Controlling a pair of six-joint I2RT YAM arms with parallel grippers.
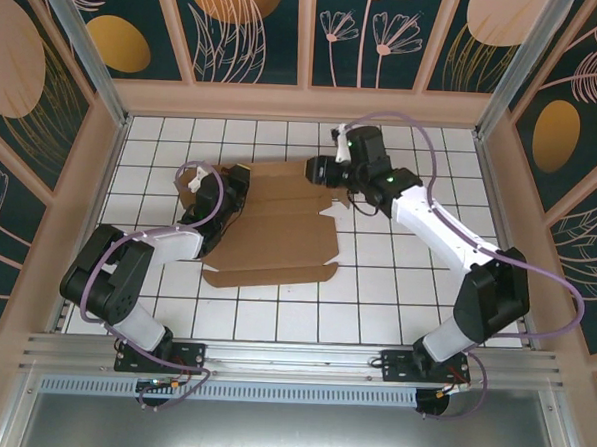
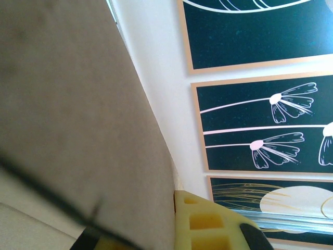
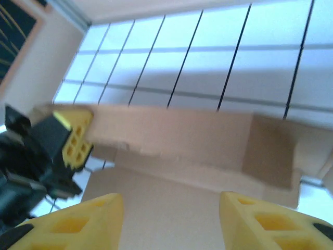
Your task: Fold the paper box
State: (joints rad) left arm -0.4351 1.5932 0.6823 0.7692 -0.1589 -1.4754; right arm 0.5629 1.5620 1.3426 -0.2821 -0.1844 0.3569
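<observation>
The paper box (image 1: 278, 227) is a brown cardboard sheet lying mostly flat on the white tiles, with its far strip raised along a fold (image 3: 171, 135). At the sheet's left edge my left gripper (image 1: 235, 185) is shut on a flap. In the left wrist view that flap (image 2: 78, 130) runs between the yellow fingers (image 2: 208, 224). My right gripper (image 1: 316, 171) hovers over the sheet's far right corner. Its yellow fingers (image 3: 260, 219) stand apart, open, above the cardboard panel (image 3: 171, 203) with nothing between them. The left gripper (image 3: 73, 138) also appears in the right wrist view at the far flap's end.
Low beige walls (image 1: 285, 103) with dark floral panels enclose the tiled floor on three sides. A metal rail (image 1: 291, 358) runs along the near edge by the arm bases. Bare tiles (image 1: 395, 289) lie to the right of and in front of the sheet.
</observation>
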